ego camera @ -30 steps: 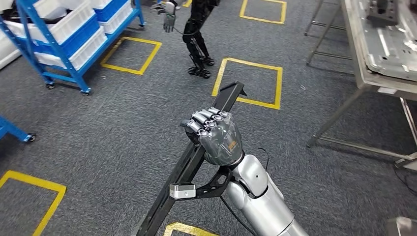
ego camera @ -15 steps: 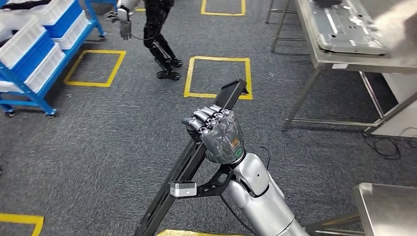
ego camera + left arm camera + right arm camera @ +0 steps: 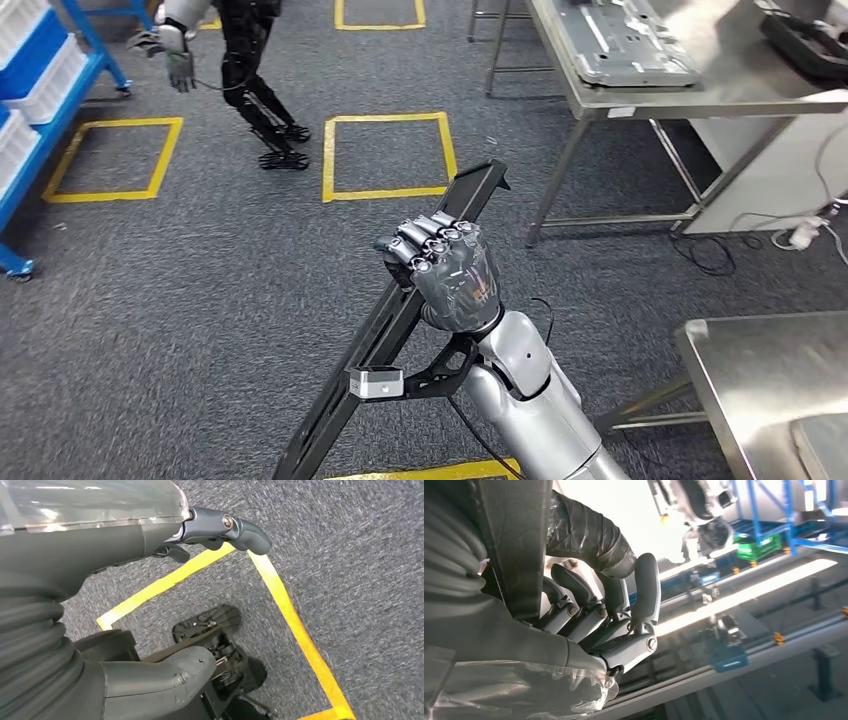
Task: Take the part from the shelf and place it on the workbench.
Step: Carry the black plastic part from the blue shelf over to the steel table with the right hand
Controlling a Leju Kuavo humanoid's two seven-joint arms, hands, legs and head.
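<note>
— So, where is the part [image 3: 400, 310]?
— Right hand [image 3: 448, 275] has its fingers clamped around the long black bar, above grey carpet [image 3: 180, 300].
— And left hand [image 3: 100, 535]?
— It holds nothing, fingers apart; workbench [image 3: 640, 90] is ahead.

We've got our right hand [image 3: 447, 275] wrapped around a long black bracket part [image 3: 400, 320], which slants from 7 o'clock up toward 1. Steel workbench [image 3: 640, 95] with a grey metal panel [image 3: 625, 40] sits at 1 o'clock, another robot [image 3: 245, 70] at 11.
</note>
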